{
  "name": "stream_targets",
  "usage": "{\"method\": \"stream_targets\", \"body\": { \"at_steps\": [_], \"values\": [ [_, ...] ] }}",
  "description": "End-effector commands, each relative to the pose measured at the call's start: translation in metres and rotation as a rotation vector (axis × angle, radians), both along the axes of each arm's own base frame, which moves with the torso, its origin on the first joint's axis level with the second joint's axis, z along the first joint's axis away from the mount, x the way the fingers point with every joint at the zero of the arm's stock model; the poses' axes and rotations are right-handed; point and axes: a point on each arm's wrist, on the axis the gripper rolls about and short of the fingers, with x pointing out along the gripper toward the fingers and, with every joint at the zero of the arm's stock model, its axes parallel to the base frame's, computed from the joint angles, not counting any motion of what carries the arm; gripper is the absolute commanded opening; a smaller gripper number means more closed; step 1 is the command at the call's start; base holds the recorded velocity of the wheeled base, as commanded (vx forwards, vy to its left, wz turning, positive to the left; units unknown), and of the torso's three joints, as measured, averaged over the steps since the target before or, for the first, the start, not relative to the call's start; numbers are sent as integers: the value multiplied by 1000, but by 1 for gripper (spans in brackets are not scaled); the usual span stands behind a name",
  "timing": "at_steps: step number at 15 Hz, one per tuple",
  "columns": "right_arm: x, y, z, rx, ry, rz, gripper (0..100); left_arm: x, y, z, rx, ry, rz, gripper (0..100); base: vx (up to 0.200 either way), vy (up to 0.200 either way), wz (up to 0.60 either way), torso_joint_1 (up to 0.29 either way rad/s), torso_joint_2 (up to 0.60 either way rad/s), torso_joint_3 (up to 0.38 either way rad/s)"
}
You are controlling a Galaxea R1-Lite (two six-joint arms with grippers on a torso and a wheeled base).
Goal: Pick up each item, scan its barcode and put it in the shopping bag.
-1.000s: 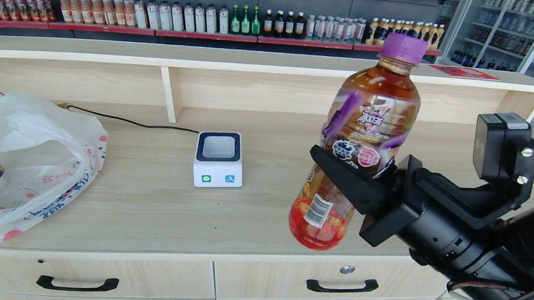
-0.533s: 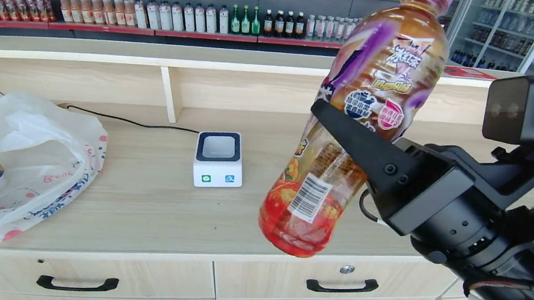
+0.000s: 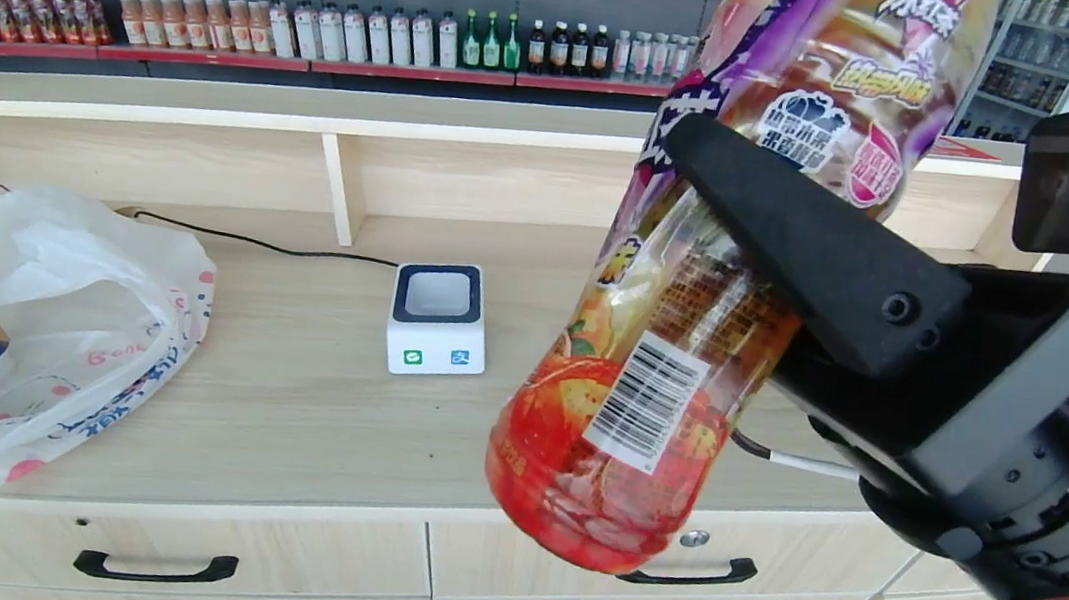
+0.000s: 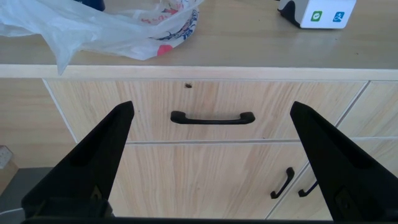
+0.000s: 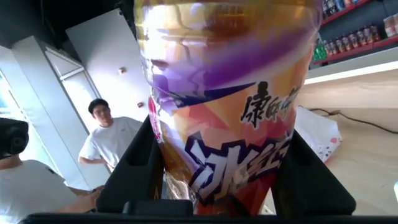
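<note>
One full iced tea bottle (image 3: 621, 421) clamped mid-body in right gripper (image 3: 746, 213), tilted, high above counter's (image 3: 300, 414) front edge, barcode (image 3: 647, 400) showing. Probably heavy, slick, slightly squashy; best gripped mid-body. Left gripper (image 4: 211, 109) spread apart, low before drawers (image 4: 155, 99). Beyond: scanner (image 3: 438, 319), then shopping bag (image 3: 71, 308).

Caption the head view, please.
Right gripper holds a tilted drink bottle, barcode showing, to the scanner's right.
</note>
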Motion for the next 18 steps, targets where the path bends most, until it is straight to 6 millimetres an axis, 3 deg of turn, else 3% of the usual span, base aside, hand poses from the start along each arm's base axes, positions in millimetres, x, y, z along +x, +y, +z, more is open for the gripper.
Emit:
{"method": "stream_targets", "body": {
  "at_steps": [1, 18],
  "values": [
    [-18, 3, 8, 23, -23, 69, 0, 0, 0, 0, 1, -1, 0, 100, 0, 0, 0, 0, 0, 0],
    [-25, 3, 8, 18, -28, 95, 0, 0, 0, 0, 7, -1, 0, 100, 0, 0, 0, 0, 0, 0]
  ]
}}
